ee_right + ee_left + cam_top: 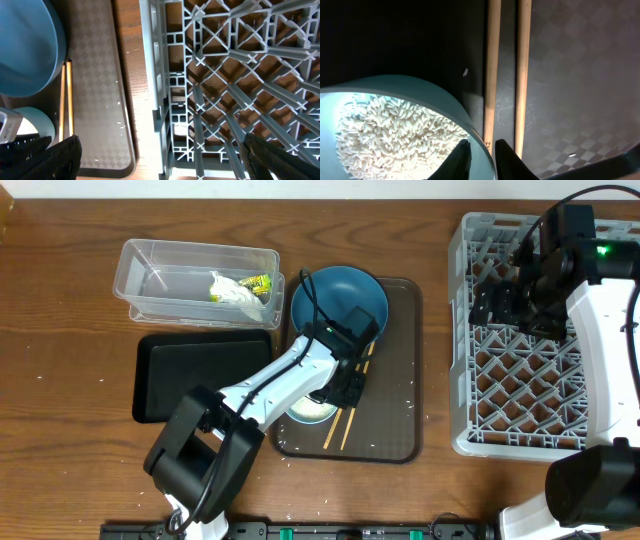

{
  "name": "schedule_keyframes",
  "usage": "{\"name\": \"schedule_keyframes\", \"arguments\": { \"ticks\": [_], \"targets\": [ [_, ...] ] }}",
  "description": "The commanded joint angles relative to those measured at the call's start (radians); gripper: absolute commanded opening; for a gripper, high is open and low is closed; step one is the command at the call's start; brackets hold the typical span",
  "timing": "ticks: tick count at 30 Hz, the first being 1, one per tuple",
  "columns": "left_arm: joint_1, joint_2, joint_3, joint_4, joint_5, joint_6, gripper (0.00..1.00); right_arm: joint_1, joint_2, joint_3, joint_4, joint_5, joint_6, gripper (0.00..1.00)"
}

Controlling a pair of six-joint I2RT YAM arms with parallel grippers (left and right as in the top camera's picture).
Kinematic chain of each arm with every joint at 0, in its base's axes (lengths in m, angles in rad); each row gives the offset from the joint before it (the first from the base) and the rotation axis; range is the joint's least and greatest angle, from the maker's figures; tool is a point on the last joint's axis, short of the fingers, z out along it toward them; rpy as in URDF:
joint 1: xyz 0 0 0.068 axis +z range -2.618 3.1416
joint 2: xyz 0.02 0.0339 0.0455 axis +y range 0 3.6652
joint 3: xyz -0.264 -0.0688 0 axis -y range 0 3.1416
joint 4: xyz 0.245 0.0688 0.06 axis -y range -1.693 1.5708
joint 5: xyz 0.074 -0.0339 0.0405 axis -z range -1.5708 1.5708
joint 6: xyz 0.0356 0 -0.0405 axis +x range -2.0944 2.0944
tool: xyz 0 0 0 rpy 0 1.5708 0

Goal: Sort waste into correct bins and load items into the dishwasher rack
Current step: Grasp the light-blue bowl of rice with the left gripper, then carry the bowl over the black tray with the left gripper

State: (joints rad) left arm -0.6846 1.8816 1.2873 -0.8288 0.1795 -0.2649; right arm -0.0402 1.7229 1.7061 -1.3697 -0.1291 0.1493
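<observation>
Our left gripper (481,157) is closing on the rim of the bowl (400,86), with rice (385,135) beside its inner finger and chopsticks (492,75) just past its outer finger. Our right gripper (160,150) is hovering, jaws spread wide, with the rack (225,75) beneath it.

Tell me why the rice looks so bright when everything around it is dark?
Left wrist view: the rice in the bowl is lit so brightly it washes out, while the tray beside it lies in shadow; overhead view: evenly lit; right wrist view: the fingers look blurry.
</observation>
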Motion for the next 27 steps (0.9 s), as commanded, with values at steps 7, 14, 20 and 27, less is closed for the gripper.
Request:
{"name": "schedule_keyframes", "arguments": {
  "ticks": [7,14,20,27],
  "targets": [
    [-0.033,0.010,-0.053,0.033,-0.016,-0.002,0.20,0.001,-0.018,-0.006,-0.007,0.018,0.010,0.99],
    [-0.037,0.002,-0.049,0.015,-0.036,-0.002,0.06,0.001,-0.018,-0.006,-0.015,0.029,0.008,0.99],
    [-0.032,-0.066,-0.003,-0.074,-0.069,0.000,0.06,0.001,-0.018,-0.006,-0.019,0.046,0.002,0.99],
    [0.003,-0.237,0.005,-0.140,-0.105,0.029,0.06,0.000,-0.018,-0.006,-0.021,0.063,-0.001,0.99]
  ]
}}
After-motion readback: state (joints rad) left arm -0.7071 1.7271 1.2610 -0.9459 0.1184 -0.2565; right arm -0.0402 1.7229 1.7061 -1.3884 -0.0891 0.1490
